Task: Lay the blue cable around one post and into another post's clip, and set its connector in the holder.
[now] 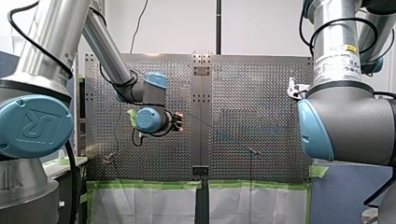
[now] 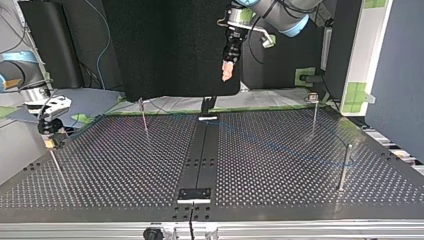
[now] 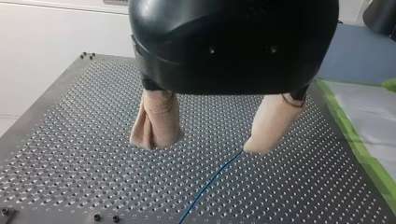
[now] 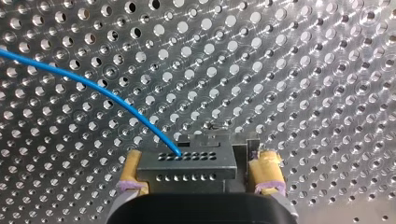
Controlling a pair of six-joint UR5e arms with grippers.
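Blue thin cable (image 4: 109, 97) is plugged into a grey block connector (image 4: 187, 161) clamped by the right gripper (image 4: 200, 165). Near that cable, the left gripper (image 3: 205, 143) is spread wide.

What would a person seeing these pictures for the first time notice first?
The blue cable stands out against the perforated upright panel, running into the grey connector that my right hand clamps between yellow pads, at the top view's left edge. My left hand hangs open in front of the panel, beige fingers spread.
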